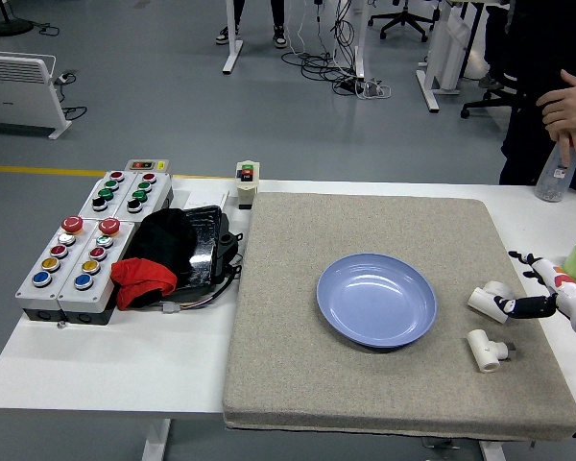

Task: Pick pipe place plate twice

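Fingers (pixel 520 306) of our right hand (pixel 547 288) at right edge are touching one white pipe (pixel 487 299), grip unclear | second pipe (pixel 484 349) lying lower right | blue plate (pixel 375 299) sitting empty at center

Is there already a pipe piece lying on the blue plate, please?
No, the blue plate holds nothing; both white pipe pieces lie on the mat to its right.

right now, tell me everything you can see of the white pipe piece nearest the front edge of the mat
The pipe fitting is a short white plastic-looking piece, seemingly a tee: a stubby tube with its ends facing back and front and a small branch to the right. It lies on its side on the grey mat, right of the blue plate and apart from it. Nothing touches it; the right hand is at the other fitting behind it.
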Controlling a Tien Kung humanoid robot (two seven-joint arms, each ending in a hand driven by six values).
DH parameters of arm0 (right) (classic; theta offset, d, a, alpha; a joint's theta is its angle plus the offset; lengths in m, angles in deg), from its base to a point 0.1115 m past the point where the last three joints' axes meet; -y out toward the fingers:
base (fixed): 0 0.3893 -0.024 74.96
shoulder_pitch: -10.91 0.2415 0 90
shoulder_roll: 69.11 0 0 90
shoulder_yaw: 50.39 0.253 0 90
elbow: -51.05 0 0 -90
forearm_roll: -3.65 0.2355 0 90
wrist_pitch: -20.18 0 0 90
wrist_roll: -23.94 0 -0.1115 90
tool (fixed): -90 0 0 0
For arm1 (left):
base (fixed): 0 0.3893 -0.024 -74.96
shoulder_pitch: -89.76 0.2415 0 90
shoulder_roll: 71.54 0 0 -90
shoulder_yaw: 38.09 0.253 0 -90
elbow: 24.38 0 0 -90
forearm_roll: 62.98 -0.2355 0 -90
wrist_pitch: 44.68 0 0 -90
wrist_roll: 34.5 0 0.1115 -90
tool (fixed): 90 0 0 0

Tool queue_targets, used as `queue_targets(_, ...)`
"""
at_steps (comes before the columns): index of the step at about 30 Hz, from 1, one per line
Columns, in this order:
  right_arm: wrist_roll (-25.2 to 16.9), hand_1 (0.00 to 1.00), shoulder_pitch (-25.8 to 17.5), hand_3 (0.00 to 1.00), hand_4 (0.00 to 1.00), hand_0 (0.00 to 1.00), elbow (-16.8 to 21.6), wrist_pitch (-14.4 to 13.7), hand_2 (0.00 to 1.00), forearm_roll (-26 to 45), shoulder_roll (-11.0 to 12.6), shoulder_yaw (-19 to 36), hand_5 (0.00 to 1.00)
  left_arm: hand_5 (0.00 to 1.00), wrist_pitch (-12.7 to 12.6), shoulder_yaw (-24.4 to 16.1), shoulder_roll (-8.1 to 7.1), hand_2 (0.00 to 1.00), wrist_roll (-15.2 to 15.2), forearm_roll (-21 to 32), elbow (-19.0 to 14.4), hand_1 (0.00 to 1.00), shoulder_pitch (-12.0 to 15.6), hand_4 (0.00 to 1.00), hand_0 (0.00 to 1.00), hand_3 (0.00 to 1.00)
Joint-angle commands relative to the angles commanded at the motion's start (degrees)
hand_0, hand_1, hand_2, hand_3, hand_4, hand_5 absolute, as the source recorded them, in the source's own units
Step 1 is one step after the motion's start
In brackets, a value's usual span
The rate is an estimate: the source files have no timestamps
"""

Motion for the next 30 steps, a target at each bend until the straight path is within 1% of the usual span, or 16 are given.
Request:
queue_targets(4,-0.09,0.945,0.79,0.998,0.737,0.998,-1.65,-0.46,0.998,-1.48,-0.89,-1.46,0.308,0.998,0.00,0.16,0.02,0.734,0.04,0.21,0.01,0.697,0.17,0.407,0.708,0.700)
queue_targets(9,-0.42,0.942,2.13,0.996,0.735,0.998,-4.45,-0.65,0.998,-1.31,-2.43,-2.98,0.309,0.998,-0.04,0.41,0.01,0.733,-0.03,0.23,0.04,0.699,0.30,0.406,0.708,0.700)
queue_targets(16,-0.69,0.940,2.73,0.996,0.730,0.998,-5.96,-1.49,0.998,-0.36,-3.11,-3.55,0.314,0.998,-0.02,0.08,0.01,0.735,0.04,0.17,-0.01,0.699,0.18,0.404,0.708,0.701)
queue_targets(18,-0.91,0.940,3.32,0.996,0.730,0.998,-7.20,-2.01,0.998,-0.33,-3.52,-3.98,0.314,0.998,-0.02,0.04,0.03,0.735,0.03,0.13,-0.02,0.699,0.12,0.404,0.708,0.701)
queue_targets(19,-0.94,0.908,3.67,0.977,0.743,0.953,-8.05,-2.26,0.998,-0.55,-3.77,-4.22,0.293,0.998,-0.02,0.02,0.04,0.735,0.02,0.13,-0.03,0.699,0.10,0.404,0.708,0.702)
queue_targets(24,-1.34,0.908,5.36,0.977,0.743,0.953,-12.09,-3.36,0.998,-1.36,-5.07,-5.25,0.293,0.998,-0.01,0.13,0.12,0.735,0.01,0.23,-0.03,0.699,0.04,0.404,0.708,0.702)
queue_targets(25,-1.48,0.813,5.63,0.877,0.731,0.819,-12.77,-3.44,0.888,-1.66,-5.25,-5.47,0.275,0.998,-0.01,0.15,0.13,0.736,0.01,0.24,-0.03,0.699,0.04,0.404,0.708,0.701)
queue_targets(30,-2.54,0.813,6.56,0.877,0.731,0.819,-15.07,-4.56,0.888,-4.41,-5.65,-7.12,0.275,0.998,-0.03,0.04,0.18,0.736,0.02,0.25,-0.04,0.699,0.06,0.404,0.708,0.701)
